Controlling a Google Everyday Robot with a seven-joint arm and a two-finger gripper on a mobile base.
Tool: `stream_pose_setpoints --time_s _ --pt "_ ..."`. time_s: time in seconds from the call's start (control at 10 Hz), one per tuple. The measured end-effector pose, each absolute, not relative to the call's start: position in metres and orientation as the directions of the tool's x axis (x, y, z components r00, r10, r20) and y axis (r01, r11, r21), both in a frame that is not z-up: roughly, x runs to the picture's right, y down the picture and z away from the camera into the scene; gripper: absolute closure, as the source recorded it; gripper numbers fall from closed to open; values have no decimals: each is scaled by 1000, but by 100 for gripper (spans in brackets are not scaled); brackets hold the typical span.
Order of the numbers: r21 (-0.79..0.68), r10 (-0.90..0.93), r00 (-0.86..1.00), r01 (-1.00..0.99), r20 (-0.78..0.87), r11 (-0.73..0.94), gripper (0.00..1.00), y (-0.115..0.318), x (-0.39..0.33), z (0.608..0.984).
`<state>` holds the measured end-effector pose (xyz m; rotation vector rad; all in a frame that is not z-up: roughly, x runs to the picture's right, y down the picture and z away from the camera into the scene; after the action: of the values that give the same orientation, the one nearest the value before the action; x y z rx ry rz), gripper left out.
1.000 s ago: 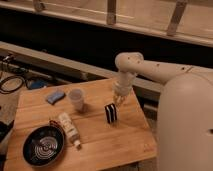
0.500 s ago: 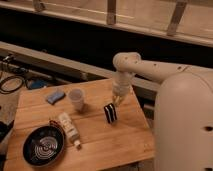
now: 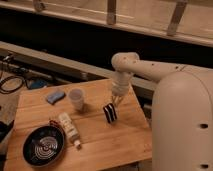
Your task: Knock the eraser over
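The eraser [image 3: 110, 113], a small black block with white stripes, leans to the left on the wooden table [image 3: 120, 142], right of centre. My gripper [image 3: 116, 101] hangs from the white arm just above and slightly behind the eraser's top, close to it or touching it. A pale cup [image 3: 76, 98] stands to the left of the eraser.
A flat blue pad [image 3: 55, 96] lies at the table's back left. A white bottle [image 3: 69, 129] lies on its side in front of the cup. A black round plate [image 3: 43, 145] sits at the front left. A dark ledge runs behind the table. Cables lie at the far left.
The gripper has shifted slightly down toward the eraser's top. The eraser has begun to tip to the left.
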<state>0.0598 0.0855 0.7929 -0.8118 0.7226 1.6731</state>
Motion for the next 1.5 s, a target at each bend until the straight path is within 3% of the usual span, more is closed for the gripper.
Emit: stream_pose_setpoints --time_s 1.5 --pt "31 534 -117 -985 -837 -168 98 83 31 799"
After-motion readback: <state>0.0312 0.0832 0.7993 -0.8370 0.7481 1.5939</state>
